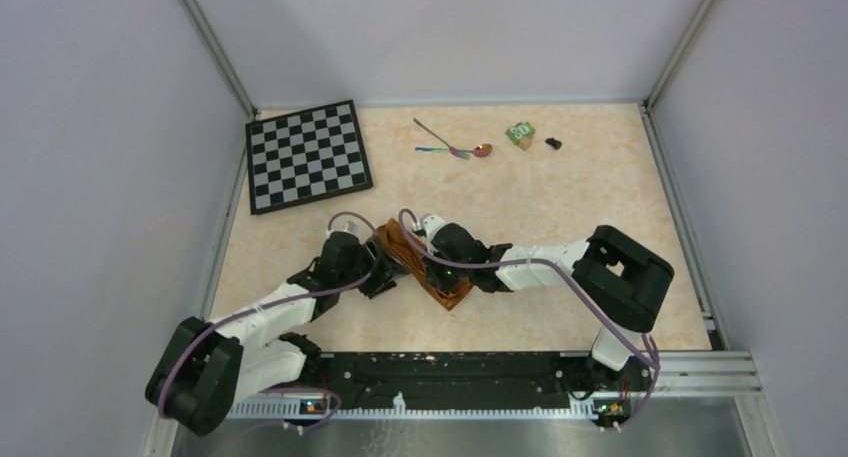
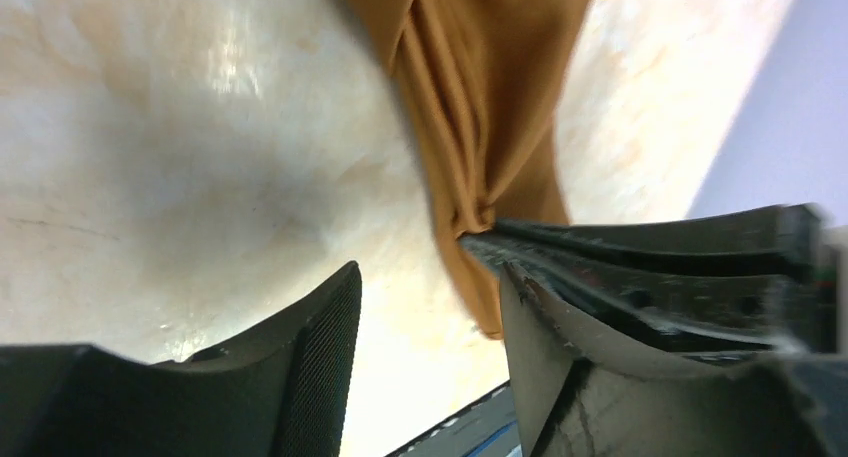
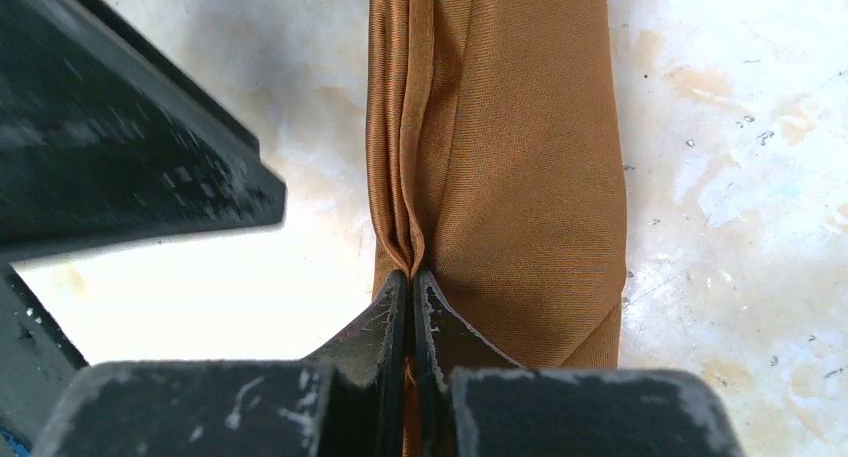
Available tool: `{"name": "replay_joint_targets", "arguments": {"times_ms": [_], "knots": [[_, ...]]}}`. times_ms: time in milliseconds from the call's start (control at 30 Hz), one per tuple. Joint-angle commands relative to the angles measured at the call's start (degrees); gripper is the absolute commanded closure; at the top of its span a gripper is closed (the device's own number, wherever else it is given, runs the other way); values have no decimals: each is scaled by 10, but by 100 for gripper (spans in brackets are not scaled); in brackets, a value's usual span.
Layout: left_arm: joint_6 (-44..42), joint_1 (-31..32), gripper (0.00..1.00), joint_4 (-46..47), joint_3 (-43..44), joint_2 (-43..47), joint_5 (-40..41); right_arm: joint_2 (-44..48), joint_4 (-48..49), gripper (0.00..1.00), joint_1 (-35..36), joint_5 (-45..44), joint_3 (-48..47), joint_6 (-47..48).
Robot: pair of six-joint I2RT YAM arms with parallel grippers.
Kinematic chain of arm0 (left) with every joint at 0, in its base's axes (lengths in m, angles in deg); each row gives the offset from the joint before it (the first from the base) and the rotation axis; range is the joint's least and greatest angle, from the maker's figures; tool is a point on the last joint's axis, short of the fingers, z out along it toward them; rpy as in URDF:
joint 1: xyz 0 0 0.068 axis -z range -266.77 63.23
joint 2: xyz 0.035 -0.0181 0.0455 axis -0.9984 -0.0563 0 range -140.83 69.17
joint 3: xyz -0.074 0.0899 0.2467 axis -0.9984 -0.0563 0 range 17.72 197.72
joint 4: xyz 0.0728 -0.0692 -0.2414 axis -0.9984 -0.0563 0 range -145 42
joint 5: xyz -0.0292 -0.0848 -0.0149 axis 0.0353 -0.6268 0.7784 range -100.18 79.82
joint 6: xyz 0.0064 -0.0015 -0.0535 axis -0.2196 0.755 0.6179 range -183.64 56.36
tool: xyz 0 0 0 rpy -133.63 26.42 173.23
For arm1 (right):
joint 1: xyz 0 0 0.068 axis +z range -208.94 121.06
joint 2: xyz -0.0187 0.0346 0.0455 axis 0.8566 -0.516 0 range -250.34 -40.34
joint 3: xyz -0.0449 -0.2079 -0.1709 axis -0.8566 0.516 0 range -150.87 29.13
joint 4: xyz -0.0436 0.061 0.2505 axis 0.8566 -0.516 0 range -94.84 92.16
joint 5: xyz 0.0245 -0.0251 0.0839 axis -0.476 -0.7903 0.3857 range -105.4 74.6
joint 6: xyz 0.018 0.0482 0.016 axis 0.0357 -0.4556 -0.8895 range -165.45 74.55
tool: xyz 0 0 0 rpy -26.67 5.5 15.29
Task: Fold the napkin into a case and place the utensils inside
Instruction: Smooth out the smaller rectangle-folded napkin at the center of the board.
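Napkin (image 3: 510, 177) pinched in right gripper (image 3: 410, 302), left gripper (image 2: 428, 287) parted low beside it

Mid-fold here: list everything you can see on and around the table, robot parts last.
napkin: one, orange-brown, folded into a narrow strip, near centre
utensils: two, purple-blue handles, one a spoon with a coppery bowl, far centre
chessboard: one, black and white, far left
green block: one, green, right of the utensils
small object: one, black, right of the green block, too small to identify
table: one, beige marbled
left gripper: one, black, open beside the napkin
right gripper: one, black, shut on a napkin fold
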Motion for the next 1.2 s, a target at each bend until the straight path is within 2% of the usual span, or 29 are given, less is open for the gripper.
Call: {"name": "replay_joint_targets", "arguments": {"times_ms": [0,133,267,500,567,600,733,833,900,1067,1167], "knots": [[-2,-38,38,-11,8,42,-15,-6,-3,100,-6,9,14,-1],[8,-40,35,25,36,-18,-44,-5,-1,100,-6,8,14,1],[24,-39,42,56,58,-89,-68,-2,2,100,-7,10,15,2],[67,-39,47,142,41,-173,-66,-1,7,100,-7,13,16,2],[72,-38,54,149,41,-190,-63,1,8,100,-7,14,17,3],[73,-37,60,150,41,-196,-58,3,10,100,-7,14,17,3],[63,-33,74,104,56,-207,-27,7,12,100,-7,17,15,2],[55,-33,91,90,61,-211,-14,9,14,100,-7,24,13,3],[49,-33,100,77,67,-210,-12,19,15,90,-6,22,15,6],[41,-34,100,14,98,-176,-21,98,66,44,14,-15,57,62],[37,-35,100,-44,127,-160,-31,119,74,36,27,-22,57,105]]}}
